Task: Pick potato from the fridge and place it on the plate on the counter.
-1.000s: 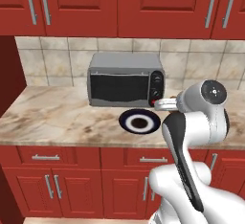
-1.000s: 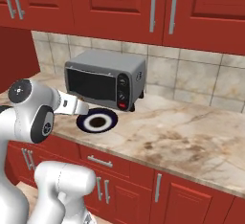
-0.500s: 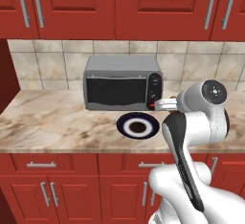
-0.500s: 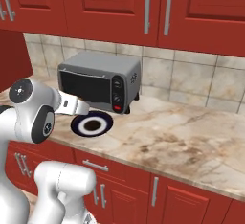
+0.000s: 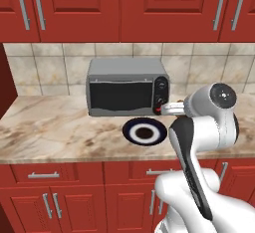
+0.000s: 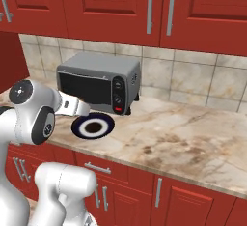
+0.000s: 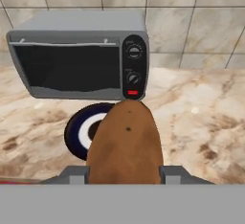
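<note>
My gripper (image 7: pixel 124 173) is shut on the potato (image 7: pixel 125 144), a brown dull lump that stands up between the two fingers in the hand view. Just beyond the potato lies the plate (image 7: pixel 74 132), dark-rimmed with a white ring round a dark centre, on the marbled counter (image 7: pixel 201 122). In the base views the plate (image 5: pixel 128 132) (image 6: pixel 77 128) sits in front of the microwave, and my wrist reaches over the counter (image 5: pixel 50 127) close to the plate's near side. The fridge is out of view.
A grey microwave (image 5: pixel 124 87) (image 6: pixel 96 82) stands against the tiled wall right behind the plate. Red upper cabinets hang above. The counter (image 6: pixel 183 138) stretches bare to the right, and red doors with silver handles run below.
The whole picture has shifted a little, so the base has moved closer to the counter. The arm keeps its pose with the potato in its grip.
</note>
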